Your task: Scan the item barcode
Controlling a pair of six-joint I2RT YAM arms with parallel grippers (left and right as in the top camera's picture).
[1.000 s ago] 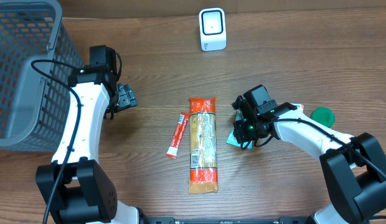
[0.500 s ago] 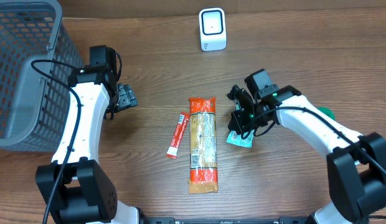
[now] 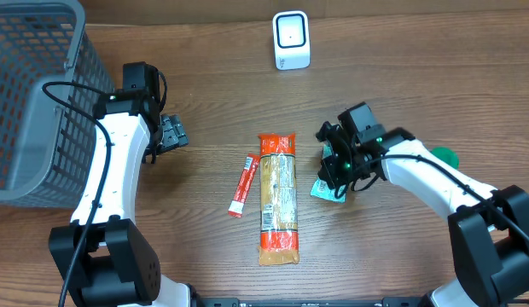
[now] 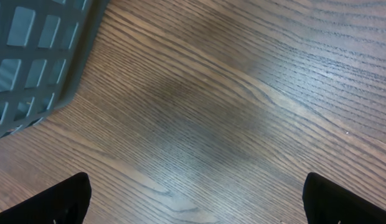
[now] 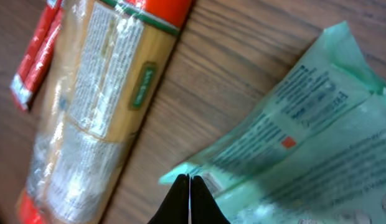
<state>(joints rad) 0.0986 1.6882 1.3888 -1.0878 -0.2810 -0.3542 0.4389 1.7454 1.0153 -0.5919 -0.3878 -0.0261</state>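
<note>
The right gripper (image 5: 190,182) is clenched, its two dark fingertips pressed together just over the corner of a green packet (image 5: 305,124), which it does not hold. In the overhead view the green packet sits just at 3 o'clock of a long clear packet with orange ends (image 3: 277,198), which lies lengthwise near the middle of the wooden table (image 3: 418,68). The two are close but apart. A thin red sachet (image 3: 242,184) lies just at 9 o'clock of the long packet, slightly slanted. The white scanner (image 3: 291,39) stands at 12 o'clock, near the far edge and well apart from the green packet. A round green lid (image 3: 442,157) shows at 3 o'clock, partly hidden behind the right arm. The left gripper (image 3: 172,133) is released, its jaws spread wide over bare wood with nothing between them, at about 9 o'clock of the table. A grey mesh basket (image 3: 26,102) fills the 10 o'clock corner, and its rim shows at the top left of the left wrist view.
</note>
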